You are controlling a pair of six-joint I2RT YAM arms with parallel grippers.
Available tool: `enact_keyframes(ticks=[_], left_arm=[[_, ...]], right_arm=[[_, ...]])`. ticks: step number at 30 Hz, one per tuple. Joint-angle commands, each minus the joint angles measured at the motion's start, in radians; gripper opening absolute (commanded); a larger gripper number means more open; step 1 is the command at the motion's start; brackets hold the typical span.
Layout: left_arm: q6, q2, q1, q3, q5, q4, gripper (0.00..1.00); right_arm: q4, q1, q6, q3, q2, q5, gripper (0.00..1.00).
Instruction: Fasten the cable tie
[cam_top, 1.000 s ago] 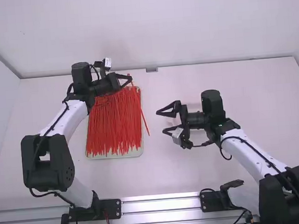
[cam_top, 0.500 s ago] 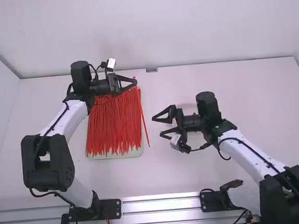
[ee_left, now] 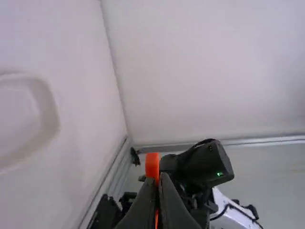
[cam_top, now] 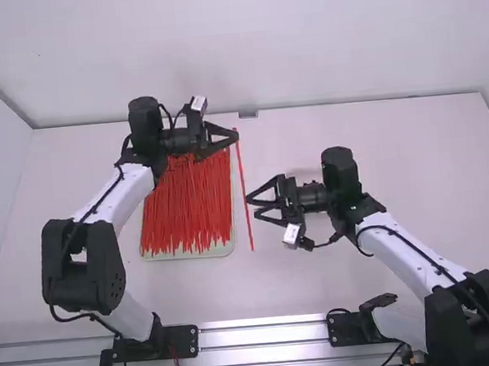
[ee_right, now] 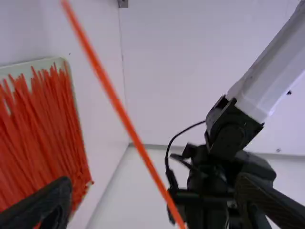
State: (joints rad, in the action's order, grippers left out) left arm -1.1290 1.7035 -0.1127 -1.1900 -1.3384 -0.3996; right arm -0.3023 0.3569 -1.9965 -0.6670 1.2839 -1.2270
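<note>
Left tool (cam_top: 230,135) is clenched on the far end of one red cable tie (cam_top: 244,191), up near the counter's (cam_top: 395,136) back edge. From there the tie runs straight toward me, just beside the right rim of the tray (cam_top: 191,254) that holds the pile of ties (cam_top: 186,197). I cannot tell whether its free end touches the counter.

My right tool (cam_top: 255,209) is spread wide and empty, fingertips aimed at the tie's middle from just to its right, not touching it.

As I judge it, only the first part is done: one tie is singled out. It is not yet bent into a loop, nor is the tail fed through the head, nor pulled tight.

Room is tight on the tie's left, where the tray rim and pile sit close, and behind the left tool, where the wall stands near. Right of the tie the counter lies open, so I would do the looping there.
</note>
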Motion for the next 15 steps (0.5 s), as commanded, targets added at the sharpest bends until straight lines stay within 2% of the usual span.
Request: enact_keyframes(ticks=[1, 8, 13, 15], left_arm=[[-0.058, -0.017, -0.024, 0.006, 0.010, -0.041, 0.02], [-0.056, -0.017, 0.023, 0.006, 0.054, -0.060, 0.03], [-0.051, -0.017, 0.040, 0.006, 0.045, -0.054, 0.02], [-0.054, -0.017, 0.039, 0.006, 0.046, -0.054, 0.02]], right_arm=[[-0.010, 0.020, 0.018, 0.008, 0.005, -0.032, 0.82], [0.004, 0.023, 0.038, 0.008, 0.005, -0.060, 0.66], [0.026, 0.006, 0.052, 0.008, 0.005, -0.083, 0.59], [0.029, 0.000, 0.051, 0.008, 0.005, -0.110, 0.54]])
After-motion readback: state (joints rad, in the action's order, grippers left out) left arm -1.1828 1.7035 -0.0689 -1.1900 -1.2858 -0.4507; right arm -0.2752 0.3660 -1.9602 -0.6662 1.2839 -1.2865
